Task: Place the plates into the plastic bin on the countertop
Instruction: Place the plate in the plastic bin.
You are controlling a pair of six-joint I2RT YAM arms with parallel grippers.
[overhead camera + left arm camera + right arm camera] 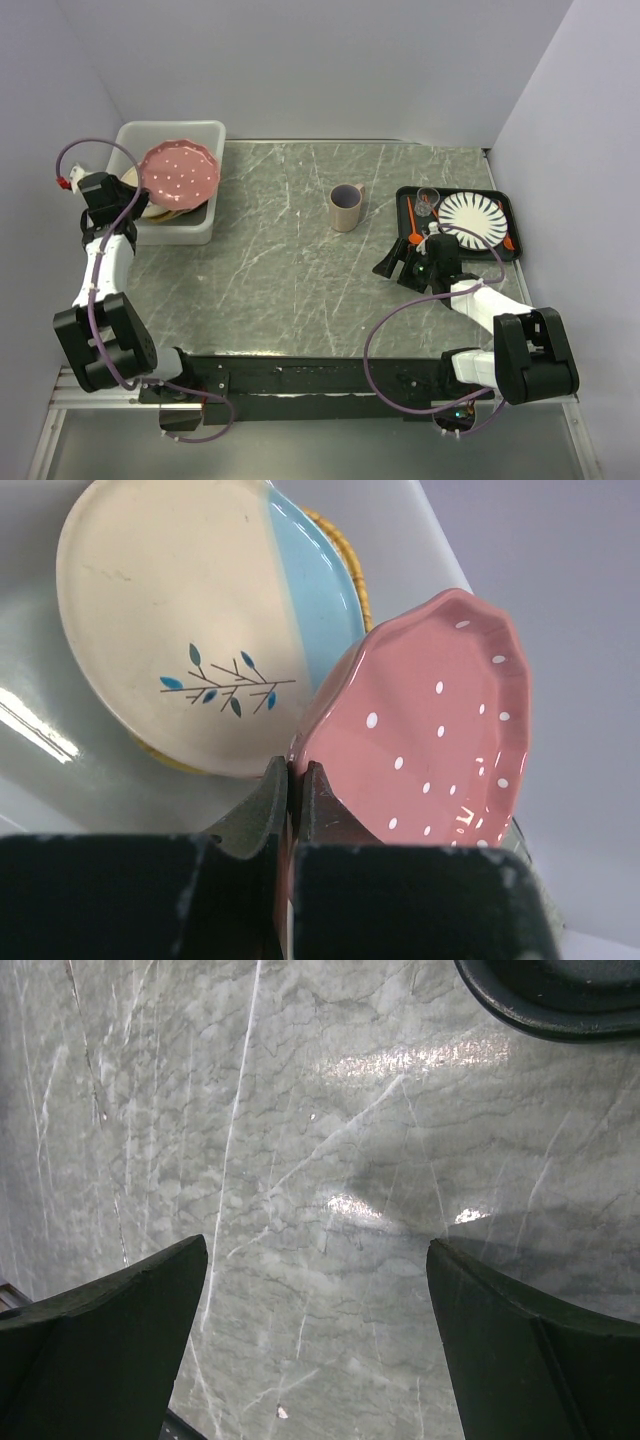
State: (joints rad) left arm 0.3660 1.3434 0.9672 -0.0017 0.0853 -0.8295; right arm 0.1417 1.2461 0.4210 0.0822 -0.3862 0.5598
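Note:
The pink scalloped dotted plate (179, 170) (430, 720) hangs tilted over the plastic bin (190, 235), and my left gripper (120, 200) (293, 770) is shut on its near rim. Below it in the bin lies a cream-and-light-blue plate (180, 610) with a leaf sprig, on top of another plate of which only a yellow edge (348, 565) shows. At the right, my right gripper (400, 265) (315, 1250) stands wide open low over the bare countertop (280, 250) (300, 1110), with nothing between its fingers.
A beige mug (346, 208) stands mid-counter. At the far right is a flat black tray (460, 190) (560, 1000) with a white black-striped plate (474, 220), a small glass (428, 200) and orange utensils (411, 215). Walls close in on three sides.

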